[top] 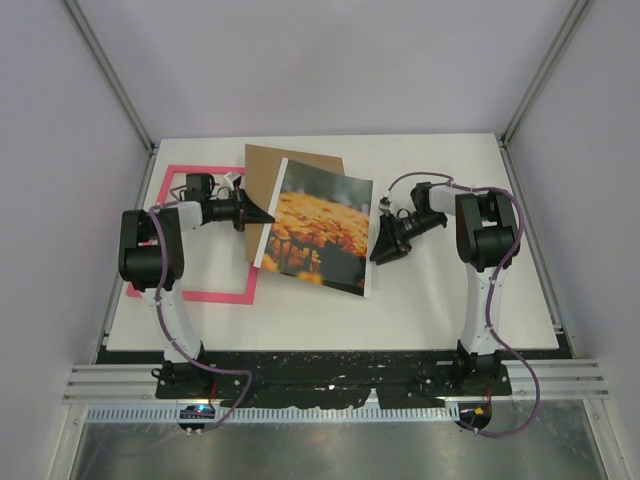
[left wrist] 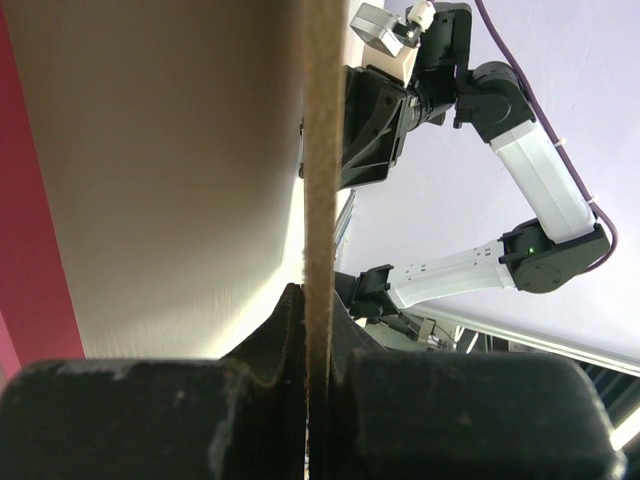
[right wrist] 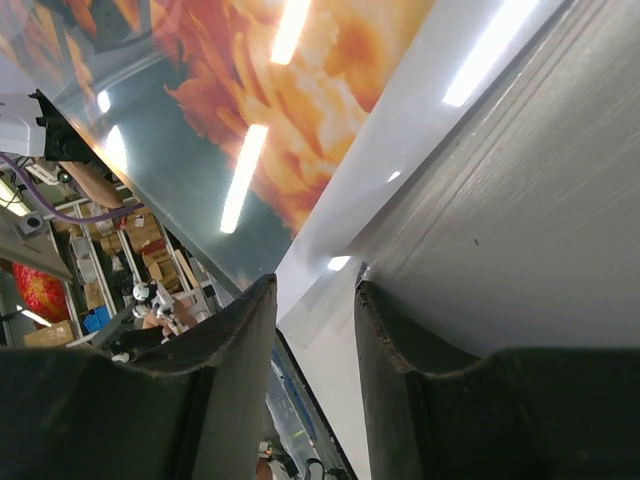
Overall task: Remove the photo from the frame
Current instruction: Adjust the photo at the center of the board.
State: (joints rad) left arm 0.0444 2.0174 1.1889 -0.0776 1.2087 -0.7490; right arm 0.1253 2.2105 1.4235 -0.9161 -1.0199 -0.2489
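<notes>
- The flat rectangular print of orange-yellow flowers with a dark blurred far part (top: 320, 225) is out of the thin bright-pink rectangular picture frame (top: 215, 296). It sits mid-table, just right of that frame and turned a little askew.
- The frame lies flat on the left part of the white table (top: 450, 290), with the left arm above it.
- A plain brown backing board (top: 275, 160) shows beyond the print's far-left corner; the print covers its right and near parts.
- The left gripper (top: 262, 213) is at the print's left edge. In the left wrist view its fingers (left wrist: 270, 330) are pressed together on the board's thin edge (left wrist: 320, 150), with a strip of pink (left wrist: 30, 250) at the left.
- The right gripper (top: 380, 245) is at the print's right edge. In the right wrist view its fingers (right wrist: 240, 320) stand partly apart, and the glossy print (right wrist: 300, 120) with its white border runs down into the gap. Whether they touch it I cannot tell.
</notes>
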